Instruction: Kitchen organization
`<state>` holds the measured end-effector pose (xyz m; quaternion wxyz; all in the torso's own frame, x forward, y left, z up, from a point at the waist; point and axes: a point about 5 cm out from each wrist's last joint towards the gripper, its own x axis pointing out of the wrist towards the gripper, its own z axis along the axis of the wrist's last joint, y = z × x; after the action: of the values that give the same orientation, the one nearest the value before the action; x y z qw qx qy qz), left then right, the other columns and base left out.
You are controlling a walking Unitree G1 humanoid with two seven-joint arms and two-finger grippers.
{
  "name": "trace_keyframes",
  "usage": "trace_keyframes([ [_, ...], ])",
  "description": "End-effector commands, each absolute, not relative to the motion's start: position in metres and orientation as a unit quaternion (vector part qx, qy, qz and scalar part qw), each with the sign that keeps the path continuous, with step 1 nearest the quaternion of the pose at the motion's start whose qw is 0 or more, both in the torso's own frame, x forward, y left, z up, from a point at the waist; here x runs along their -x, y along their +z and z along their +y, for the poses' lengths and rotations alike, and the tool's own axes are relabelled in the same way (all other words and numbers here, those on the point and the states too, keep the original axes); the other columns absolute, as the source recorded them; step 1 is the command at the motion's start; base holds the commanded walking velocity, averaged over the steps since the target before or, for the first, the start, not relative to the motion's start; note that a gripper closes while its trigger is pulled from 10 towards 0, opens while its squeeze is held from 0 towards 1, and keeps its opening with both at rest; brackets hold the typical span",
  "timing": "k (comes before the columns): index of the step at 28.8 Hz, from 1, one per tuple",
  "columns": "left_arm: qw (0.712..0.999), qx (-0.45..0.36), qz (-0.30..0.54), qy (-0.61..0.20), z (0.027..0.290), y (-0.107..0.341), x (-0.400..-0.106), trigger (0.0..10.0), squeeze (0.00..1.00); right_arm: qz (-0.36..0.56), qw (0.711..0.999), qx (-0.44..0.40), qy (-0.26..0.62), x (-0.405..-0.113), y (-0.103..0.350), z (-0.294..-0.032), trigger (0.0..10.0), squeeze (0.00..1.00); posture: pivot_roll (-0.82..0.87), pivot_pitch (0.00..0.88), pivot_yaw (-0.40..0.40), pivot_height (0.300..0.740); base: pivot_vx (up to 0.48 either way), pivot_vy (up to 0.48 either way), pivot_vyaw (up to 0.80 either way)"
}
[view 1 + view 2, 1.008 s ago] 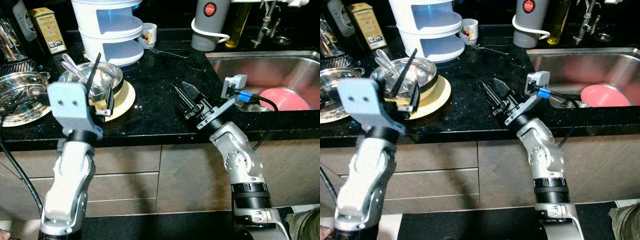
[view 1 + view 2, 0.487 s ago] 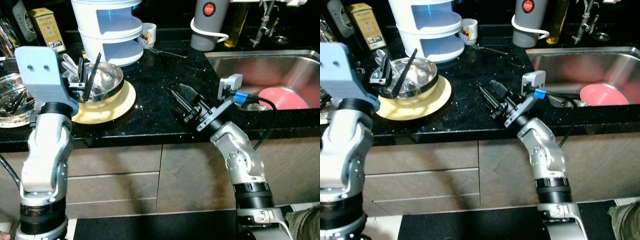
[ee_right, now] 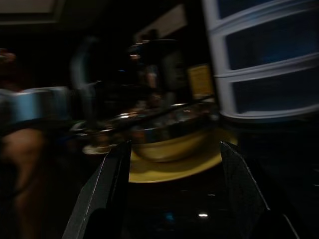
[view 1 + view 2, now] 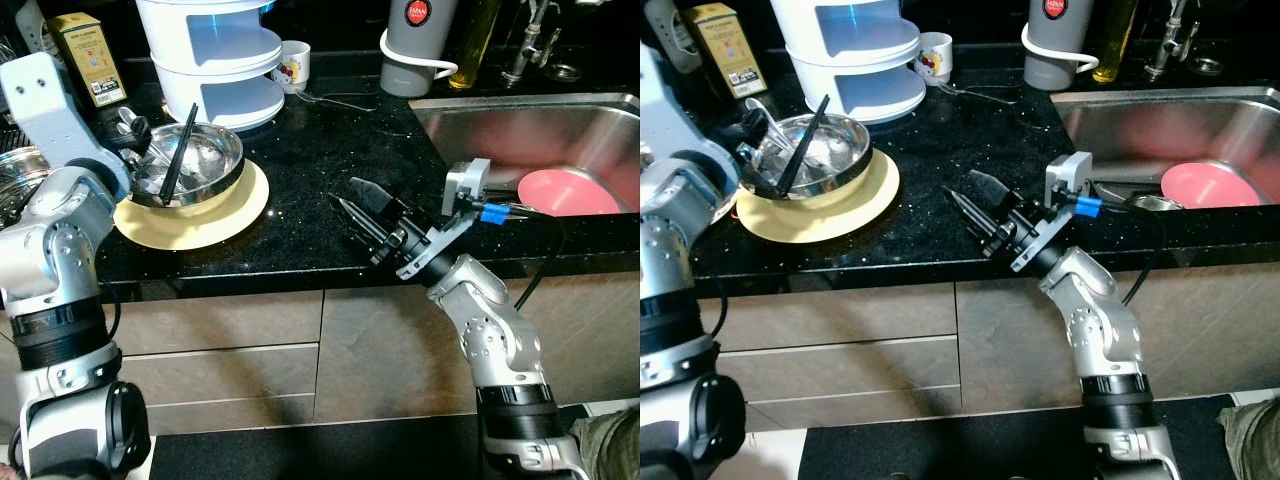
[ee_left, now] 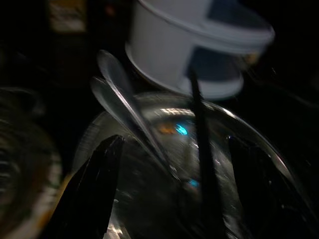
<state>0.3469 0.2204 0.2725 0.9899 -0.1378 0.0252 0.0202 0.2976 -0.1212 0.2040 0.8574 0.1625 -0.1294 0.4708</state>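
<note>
Left pincer (image 5: 174, 199) open at steel bowl (image 4: 205, 160), utensils (image 4: 178, 150) inside, right pincer (image 4: 362, 215) open

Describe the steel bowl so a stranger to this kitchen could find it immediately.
On the black countertop, in front of the white tiered container, a shiny steel bowl sits on a pale yellow plate. Unlike its neighbours, it holds spoons and a black stick.

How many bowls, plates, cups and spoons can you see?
Bowls: 1, the metal bowl
Plates: 2, the yellow plate and the pink plate
Cups: 1, the cup
Spoons: 2, the spoons
Total: 6
</note>
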Motion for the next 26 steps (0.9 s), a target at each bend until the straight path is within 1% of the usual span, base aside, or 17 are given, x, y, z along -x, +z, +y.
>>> trace_keyframes([
  [1, 0.990, 0.135, 0.049, -0.007, 0.214, 0.273, -0.351, 10.0, 0.00, -0.127, 0.839, -0.163, 0.503, -0.290, 0.207, -0.116, 10.0, 0.00, -0.01, 0.047, 0.025, 0.740, 0.000, 0.000, 0.00],
  [5, 0.989, 0.125, 0.070, -0.045, 0.206, 0.281, -0.355, 10.0, 0.00, -0.126, 0.822, -0.159, 0.532, -0.281, 0.208, -0.112, 10.0, 0.00, 0.00, 0.049, 0.030, 0.740, 0.000, 0.000, 0.00],
  [8, 0.988, 0.113, 0.088, -0.051, 0.206, 0.284, -0.358, 10.0, 0.00, -0.127, 0.820, -0.155, 0.537, -0.279, 0.210, -0.111, 10.0, 0.00, -0.01, 0.054, 0.033, 0.740, 0.000, 0.000, 0.00],
  [10, 0.988, 0.110, 0.100, -0.049, 0.207, 0.284, -0.360, 10.0, 0.00, -0.128, 0.820, -0.153, 0.536, -0.278, 0.210, -0.110, 10.0, 0.00, -0.01, 0.054, 0.034, 0.740, 0.000, 0.000, 0.00],
  [12, 0.987, 0.101, 0.120, -0.033, 0.215, 0.282, -0.361, 10.0, 0.00, -0.124, 0.822, -0.151, 0.535, -0.277, 0.210, -0.111, 10.0, 0.00, -0.01, 0.057, 0.034, 0.740, 0.000, 0.000, 0.00],
  [18, 0.985, 0.080, 0.152, -0.021, 0.221, 0.281, -0.362, 10.0, 0.00, -0.120, 0.825, -0.150, 0.531, -0.277, 0.210, -0.112, 10.0, 0.00, -0.01, 0.057, 0.034, 0.740, 0.000, 0.000, 0.00],
  [20, 0.984, 0.069, 0.165, -0.016, 0.225, 0.280, -0.363, 10.0, 0.00, -0.119, 0.831, -0.150, 0.523, -0.278, 0.209, -0.113, 10.0, 0.00, -0.01, 0.059, 0.037, 0.740, 0.000, 0.000, 0.00],
  [26, 0.983, 0.058, 0.171, -0.017, 0.229, 0.281, -0.365, 10.0, 0.00, -0.119, 0.835, -0.151, 0.515, -0.278, 0.209, -0.113, 10.0, 0.00, -0.01, 0.059, 0.042, 0.740, 0.000, 0.000, 0.00],
])
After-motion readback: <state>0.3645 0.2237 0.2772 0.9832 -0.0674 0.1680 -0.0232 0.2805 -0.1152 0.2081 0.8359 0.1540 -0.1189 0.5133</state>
